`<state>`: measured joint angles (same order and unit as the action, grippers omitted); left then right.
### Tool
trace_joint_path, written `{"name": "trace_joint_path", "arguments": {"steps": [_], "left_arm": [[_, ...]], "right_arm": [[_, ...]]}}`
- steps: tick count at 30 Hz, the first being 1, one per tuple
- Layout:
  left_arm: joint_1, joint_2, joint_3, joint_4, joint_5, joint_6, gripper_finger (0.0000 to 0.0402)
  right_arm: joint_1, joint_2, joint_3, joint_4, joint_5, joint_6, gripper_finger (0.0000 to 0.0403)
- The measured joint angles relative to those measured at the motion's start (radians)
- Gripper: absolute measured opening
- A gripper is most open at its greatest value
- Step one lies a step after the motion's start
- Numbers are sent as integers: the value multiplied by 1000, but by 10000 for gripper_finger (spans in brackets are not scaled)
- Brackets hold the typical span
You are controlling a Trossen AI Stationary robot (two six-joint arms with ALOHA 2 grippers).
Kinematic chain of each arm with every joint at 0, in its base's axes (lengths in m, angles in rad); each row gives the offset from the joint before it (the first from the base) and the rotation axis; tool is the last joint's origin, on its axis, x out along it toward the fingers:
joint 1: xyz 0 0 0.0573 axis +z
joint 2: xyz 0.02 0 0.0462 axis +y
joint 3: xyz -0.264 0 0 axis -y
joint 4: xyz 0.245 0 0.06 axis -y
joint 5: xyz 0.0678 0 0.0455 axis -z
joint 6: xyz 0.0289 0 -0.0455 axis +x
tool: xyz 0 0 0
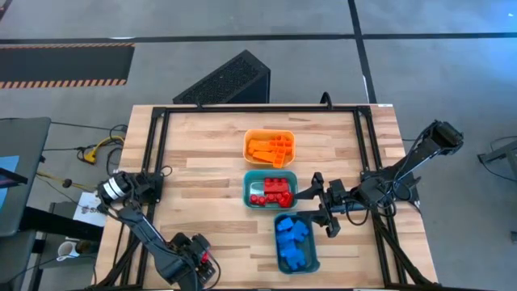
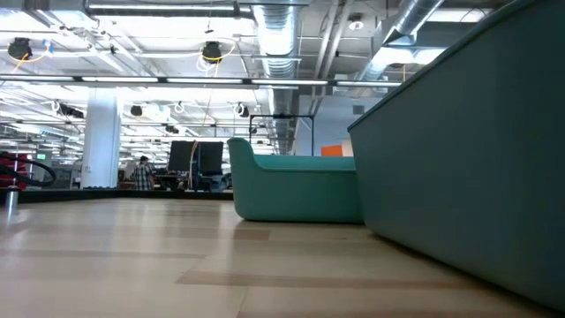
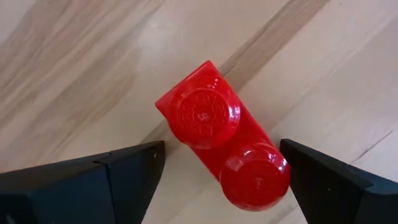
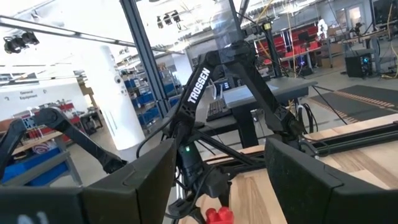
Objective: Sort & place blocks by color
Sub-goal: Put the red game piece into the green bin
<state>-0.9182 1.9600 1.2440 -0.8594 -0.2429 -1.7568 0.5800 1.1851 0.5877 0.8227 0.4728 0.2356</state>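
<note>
The left gripper (image 3: pixel 221 180) hangs open over a red block (image 3: pixel 224 146) lying on the table (image 1: pixel 202 162) near its front left corner, one finger on either side and neither touching it. The right gripper (image 1: pixel 321 202) hovers open beside the teal bins (image 1: pixel 249 194) (red blocks in one, blue in the other); orange blocks (image 1: pixel 271 147) fill the orange bin (image 1: pixel 247 145).

I see orange blocks (image 1: pixel 273 148) in orange bin (image 1: pixel 250 144), red blocks (image 1: pixel 271 190) in teal bin (image 1: pixel 248 191), blue blocks (image 1: pixel 292 242) in 2nd teal bin (image 1: pixel 279 260). Table (image 1: pixel 210 153): pale wood w/ black frame. Red block (image 3: pixel 224 143) betw. black fingers (image 3: pixel 118 171).
</note>
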Motion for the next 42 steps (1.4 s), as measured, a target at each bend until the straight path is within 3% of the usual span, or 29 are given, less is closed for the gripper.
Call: {"name": "trace_joint_path", "arguments": {"steps": [5, 13, 18, 27, 30, 32, 37, 42], "left_arm": [[3, 2, 0, -52, -16, 11, 264], [3, 3, -3, -75, -79, 134, 96], [5, -27, -10, -105, -196, 257, 97], [21, -226, -7, -56, -620, 571, 97], [45, -301, -46, 108, -704, 768, 97], [74, -361, -102, 274, -693, 923, 97], [190, -461, -312, 765, -472, 1238, 97], [340, -480, -512, 1219, -313, 1360, 97]], "right_arm": [[0, 0, 0, -1, 0, 1, 265], [0, 0, 0, -2, 0, 1, 265], [0, 0, 0, -2, 0, 1, 265], [0, 0, 0, -2, 0, -6, 265], [0, 0, 0, -1, 0, -11, 265], [0, 0, 0, 0, 0, -30, 265], [0, 0, 0, 0, 0, -34, 265], [0, 0, 0, -3, 0, -35, 265]]}}
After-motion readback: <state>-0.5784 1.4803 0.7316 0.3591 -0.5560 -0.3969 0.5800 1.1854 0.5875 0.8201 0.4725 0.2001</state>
